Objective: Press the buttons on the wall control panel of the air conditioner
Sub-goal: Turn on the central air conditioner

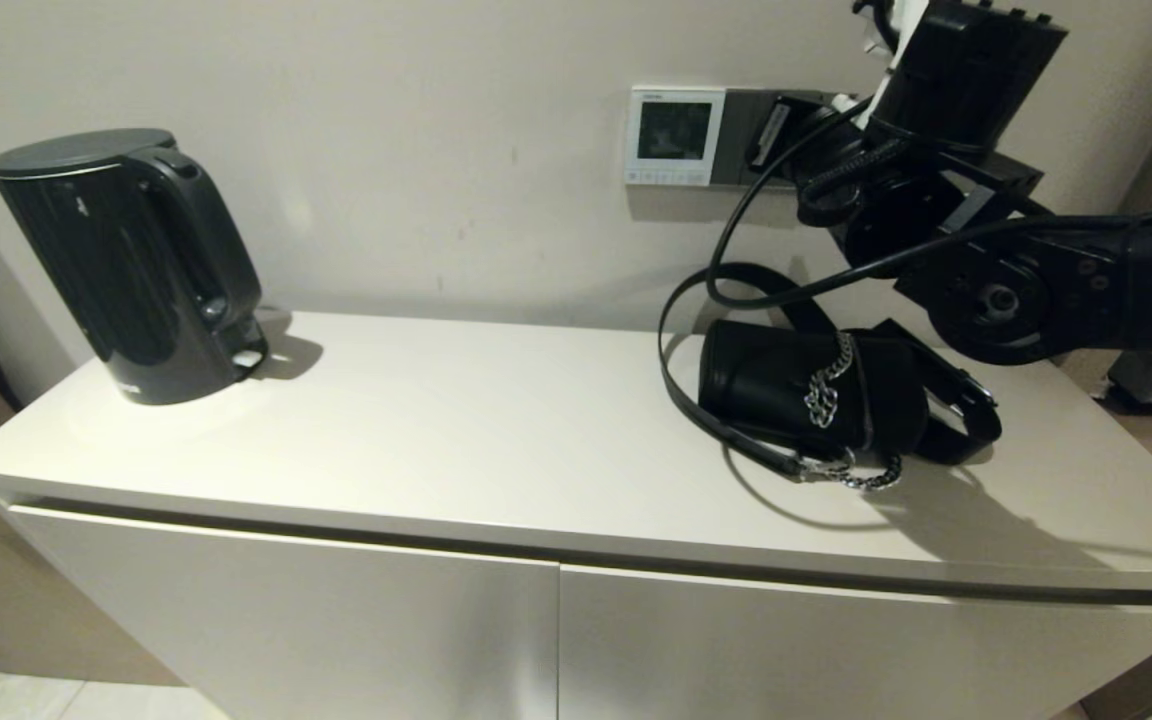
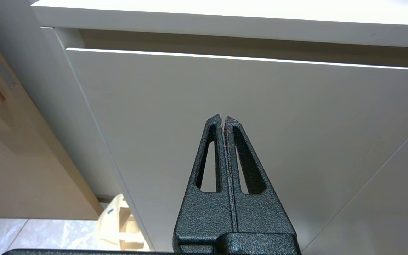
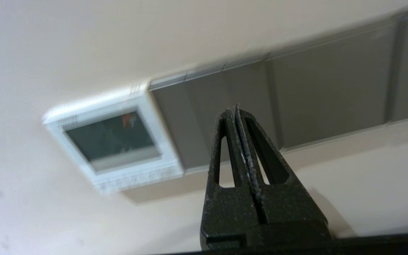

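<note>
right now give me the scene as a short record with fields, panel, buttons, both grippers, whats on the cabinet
panel: white control panel on the wall, screen dark
buttons: pale row along its bottom edge, nothing touching them
right gripper: shut, raised near the wall, tips in front of the grey switch plates beside the panel
left gripper: shut, low in front of the cabinet door
cabinet top: black kettle on the left, black bag with chain on the right
</note>
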`<state>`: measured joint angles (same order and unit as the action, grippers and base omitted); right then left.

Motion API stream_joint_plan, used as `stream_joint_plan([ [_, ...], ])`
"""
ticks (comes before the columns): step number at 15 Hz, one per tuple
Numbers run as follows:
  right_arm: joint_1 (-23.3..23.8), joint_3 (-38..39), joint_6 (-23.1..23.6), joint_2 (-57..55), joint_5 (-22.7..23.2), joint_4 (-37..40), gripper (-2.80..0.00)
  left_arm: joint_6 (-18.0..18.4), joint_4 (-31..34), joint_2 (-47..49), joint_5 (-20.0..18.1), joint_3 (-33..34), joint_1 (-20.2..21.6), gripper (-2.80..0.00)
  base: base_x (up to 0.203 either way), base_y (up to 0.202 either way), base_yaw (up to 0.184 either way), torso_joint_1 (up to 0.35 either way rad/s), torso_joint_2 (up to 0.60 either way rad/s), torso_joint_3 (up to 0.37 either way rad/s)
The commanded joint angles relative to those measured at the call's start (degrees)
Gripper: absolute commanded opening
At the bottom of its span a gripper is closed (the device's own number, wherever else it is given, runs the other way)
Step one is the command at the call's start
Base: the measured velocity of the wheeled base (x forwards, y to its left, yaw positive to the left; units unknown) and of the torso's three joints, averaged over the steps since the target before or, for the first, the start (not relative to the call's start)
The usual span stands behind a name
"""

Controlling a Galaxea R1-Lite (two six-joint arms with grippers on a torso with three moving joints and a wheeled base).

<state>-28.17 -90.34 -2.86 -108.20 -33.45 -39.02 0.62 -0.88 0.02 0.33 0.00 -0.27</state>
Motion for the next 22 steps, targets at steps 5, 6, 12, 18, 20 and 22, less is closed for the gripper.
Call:
stream_joint_plan([
  [5, -5.06, 0.12, 1.92, -4.97, -0.17, -6.50, -2.80, -0.01, 0.00, -0.02, 0.02, 0.09, 0.00, -2.80, 0.000, 0.000, 0.000, 0.000, 0.00, 0.000],
  [6, -5.19, 0.00, 2.39, -6.34, -0.19, -8.32, -2.80, -0.01, 0.00, -0.02, 0.02, 0.09, 0.00, -2.80, 0.000, 0.000, 0.000, 0.000, 0.00, 0.000],
  [12, -5.17, -5.06, 3.27, -9.77, 0.57, -9.40, -2.80, -0.01, 0.00, -0.02, 0.02, 0.09, 0.00, -2.80, 0.000, 0.000, 0.000, 0.000, 0.00, 0.000],
  [18, -4.51, -8.26, 4.85, -13.08, 0.80, -9.58, -2.80, -0.01, 0.00, -0.02, 0.02, 0.09, 0.00, -2.80, 0.000, 0.000, 0.000, 0.000, 0.00, 0.000],
  [20, -4.35, -8.27, 4.89, -13.26, 0.76, -9.93, -2.80, -0.01, 0.00, -0.02, 0.02, 0.09, 0.00, -2.80, 0.000, 0.000, 0.000, 0.000, 0.00, 0.000],
  [22, -4.27, -8.44, 4.89, -13.21, 0.76, -9.80, -2.80, -0.01, 0.00, -0.02, 0.02, 0.09, 0.00, -2.80, 0.000, 0.000, 0.000, 0.000, 0.00, 0.000],
])
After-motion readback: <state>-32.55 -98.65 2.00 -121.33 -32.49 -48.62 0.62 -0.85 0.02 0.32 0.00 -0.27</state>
